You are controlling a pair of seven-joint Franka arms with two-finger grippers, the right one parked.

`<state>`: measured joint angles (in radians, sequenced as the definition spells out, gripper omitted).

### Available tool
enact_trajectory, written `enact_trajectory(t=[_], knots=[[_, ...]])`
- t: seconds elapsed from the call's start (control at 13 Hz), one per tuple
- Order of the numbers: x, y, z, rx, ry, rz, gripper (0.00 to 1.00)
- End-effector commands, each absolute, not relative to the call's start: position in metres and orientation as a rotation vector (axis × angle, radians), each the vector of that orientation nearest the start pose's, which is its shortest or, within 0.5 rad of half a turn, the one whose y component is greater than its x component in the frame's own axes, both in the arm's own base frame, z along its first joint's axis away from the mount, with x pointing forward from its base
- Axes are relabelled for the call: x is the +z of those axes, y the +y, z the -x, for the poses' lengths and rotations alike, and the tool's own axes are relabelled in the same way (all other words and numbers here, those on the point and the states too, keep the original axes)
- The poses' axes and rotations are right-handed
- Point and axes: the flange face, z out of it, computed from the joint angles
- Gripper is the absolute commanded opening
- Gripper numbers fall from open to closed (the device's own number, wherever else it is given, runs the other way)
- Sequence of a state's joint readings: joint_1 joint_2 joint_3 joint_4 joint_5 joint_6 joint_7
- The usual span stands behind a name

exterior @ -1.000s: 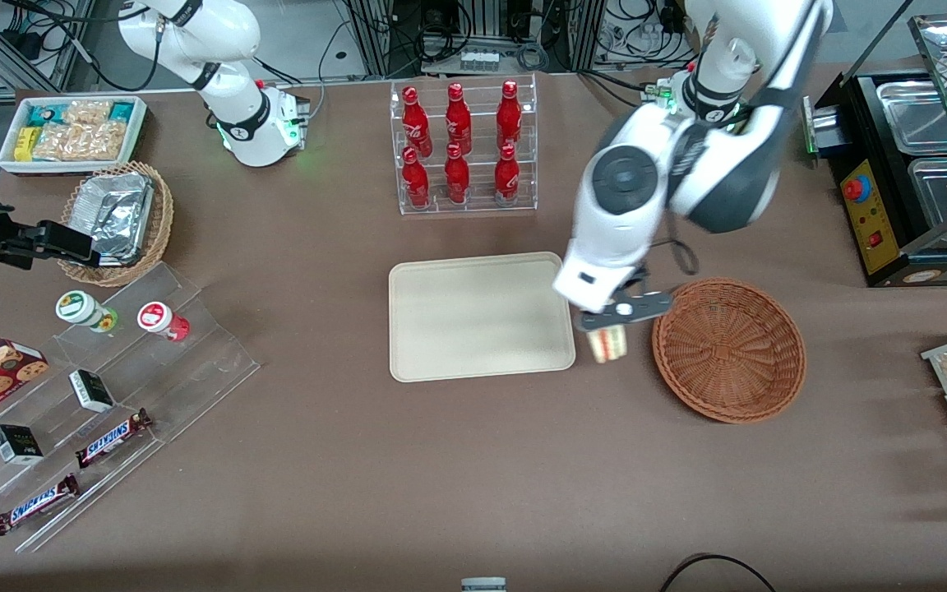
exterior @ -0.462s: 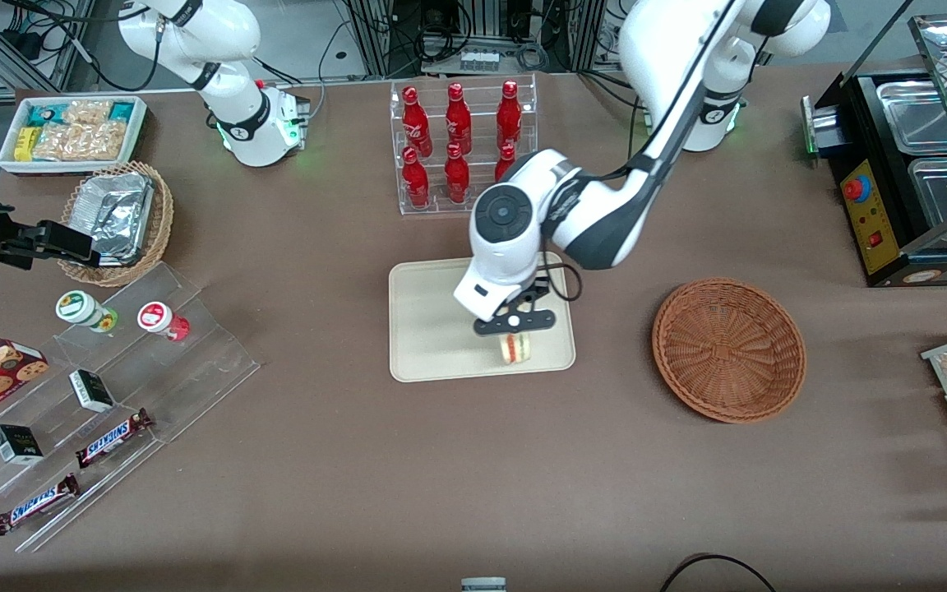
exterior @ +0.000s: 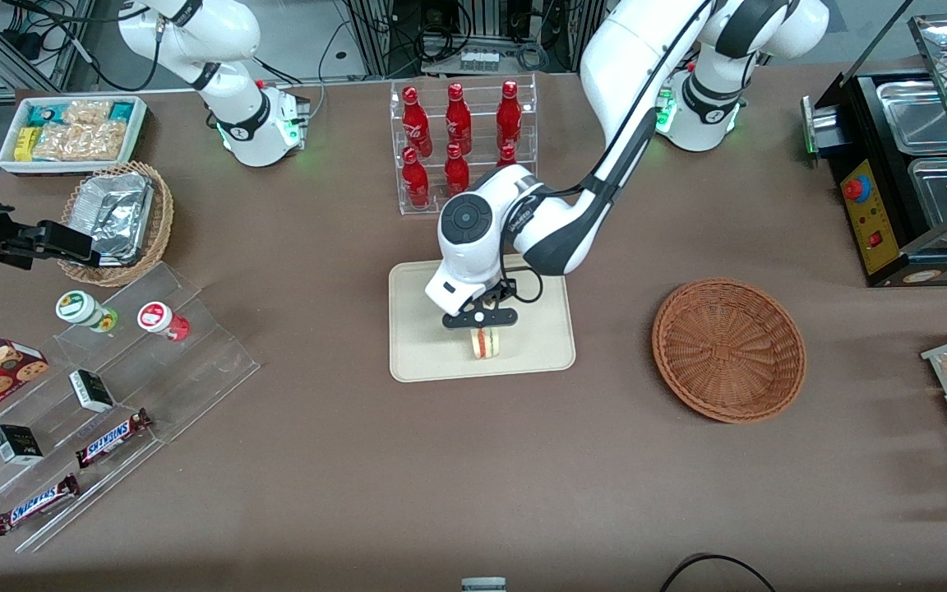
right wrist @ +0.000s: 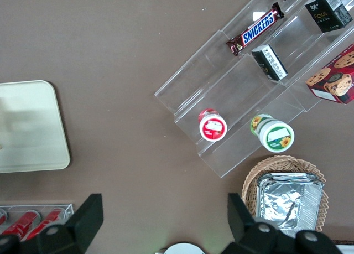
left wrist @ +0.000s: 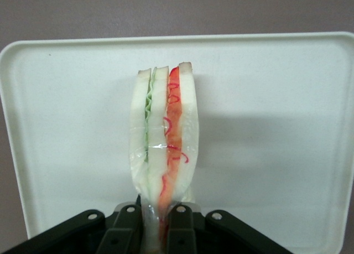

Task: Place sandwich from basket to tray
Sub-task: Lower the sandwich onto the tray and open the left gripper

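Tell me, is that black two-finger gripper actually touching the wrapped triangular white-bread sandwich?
Touching. The left wrist view shows the gripper fingers pinching the sandwich at its lower end above the cream tray.

— Where's the working arm?

— Reaching out from its base, elbow bent, wrist pointing straight down over the tray [exterior: 416, 362].

— And the gripper [exterior: 482, 327]?

— Low above the tray, fingers [left wrist: 180, 223] pinched tight on the sandwich [left wrist: 164, 154], which hangs upright below them in its clear wrap.

Even, bright overhead light; soft shadows, frames sharp.
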<state>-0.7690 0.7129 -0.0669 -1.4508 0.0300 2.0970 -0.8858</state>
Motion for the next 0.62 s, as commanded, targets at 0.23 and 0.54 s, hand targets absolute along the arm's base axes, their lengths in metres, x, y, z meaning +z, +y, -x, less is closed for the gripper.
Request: enact_trajectory(t=[0.23, 0.54], knots=[[0.242, -0.537, -0.479, 0.094, -0.052, 3.1, 0.16], [0.242, -0.54, -0.474, 0.094, -0.025, 3.088, 1.0]])
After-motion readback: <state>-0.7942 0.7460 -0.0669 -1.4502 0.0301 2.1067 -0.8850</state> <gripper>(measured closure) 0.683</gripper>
